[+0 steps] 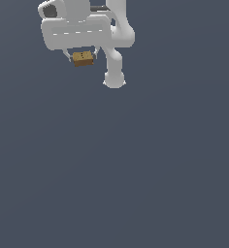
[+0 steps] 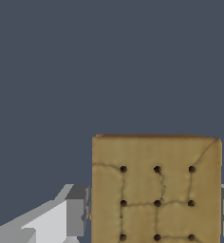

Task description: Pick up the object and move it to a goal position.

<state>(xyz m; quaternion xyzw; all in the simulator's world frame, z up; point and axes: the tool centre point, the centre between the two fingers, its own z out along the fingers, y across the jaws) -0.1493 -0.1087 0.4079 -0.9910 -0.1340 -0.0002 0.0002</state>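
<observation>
Block (image 1: 82, 58) of tan-brown material, marked with dark dots, sits pinched between the two fingers (image 2: 76, 216) of the white pincer (image 1: 82, 57), high at the exterior view's upper left, apparently clear of the plain grey tabletop (image 1: 136, 184). The wrist view shows a finger close against each side of the block. No goal marker shows in either view. Risk from here, by judgement: a quick swing could let the block slip or twist in so narrow a grip and drop short of the goal.

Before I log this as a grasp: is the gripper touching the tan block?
Touching. In the wrist view the gripper has its grey fingers close against the block sides, a thin gap showing beside the left finger.
</observation>
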